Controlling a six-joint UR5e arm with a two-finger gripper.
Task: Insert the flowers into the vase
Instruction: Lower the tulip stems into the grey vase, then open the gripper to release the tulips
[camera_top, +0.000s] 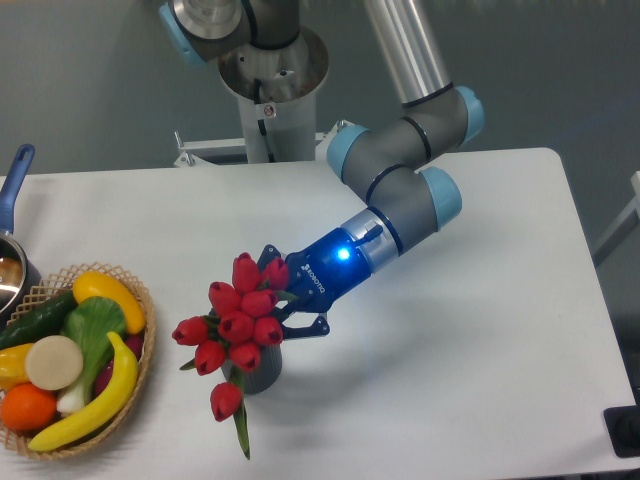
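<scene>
The flowers (240, 322), a bunch of red tulip buds with green leaves, are tilted to the left over the vase (266, 372). The vase is a small dark grey cylinder standing near the table's front, and the buds cover most of it. One bud and a long leaf hang down in front of its left side. My gripper (284, 296) reaches in from the right, just above the vase's mouth. It is shut on the flowers at the stems behind the buds. The stems and the vase's mouth are hidden.
A wicker basket (143, 372) of plastic fruit and vegetables sits at the front left, a hand's width from the vase. A pot with a blue handle (17, 172) is at the left edge. The arm's base column (270, 90) stands at the back.
</scene>
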